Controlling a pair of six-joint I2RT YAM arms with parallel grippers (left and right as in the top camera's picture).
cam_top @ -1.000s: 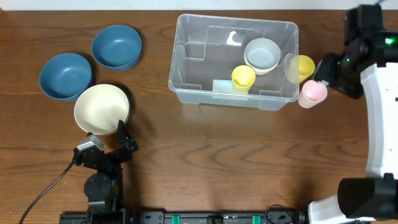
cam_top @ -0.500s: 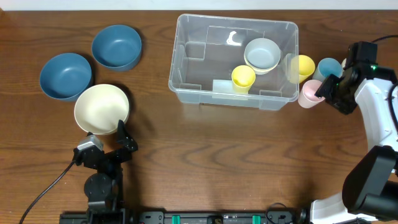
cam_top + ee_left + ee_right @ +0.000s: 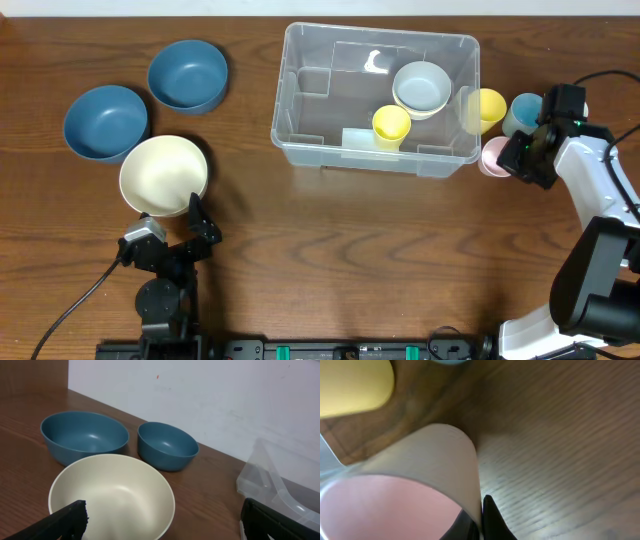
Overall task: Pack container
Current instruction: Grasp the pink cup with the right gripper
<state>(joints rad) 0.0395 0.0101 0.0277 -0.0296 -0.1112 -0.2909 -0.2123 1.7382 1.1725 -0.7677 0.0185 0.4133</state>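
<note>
The clear plastic container (image 3: 300,140) stands at the table's upper middle, holding a pale grey bowl (image 3: 421,87) and a yellow cup (image 3: 391,125). Just right of it stand a second yellow cup (image 3: 488,106), a light blue cup (image 3: 523,110) and a pink cup (image 3: 491,155). My right gripper (image 3: 512,153) is shut on the pink cup's rim; in the right wrist view its fingertips (image 3: 487,520) pinch the cup wall (image 3: 420,470), one inside and one outside. My left gripper (image 3: 160,522) is held open and level at the front edge of the cream bowl (image 3: 112,492) at the left.
Two blue bowls (image 3: 105,120) (image 3: 187,75) sit at the upper left, behind the cream bowl (image 3: 163,175). The left arm's base (image 3: 165,260) stands at the front left. Bare wood lies in front of the container.
My right gripper slid left onto the pink cup and closed on its rim. The left arm has not moved.
</note>
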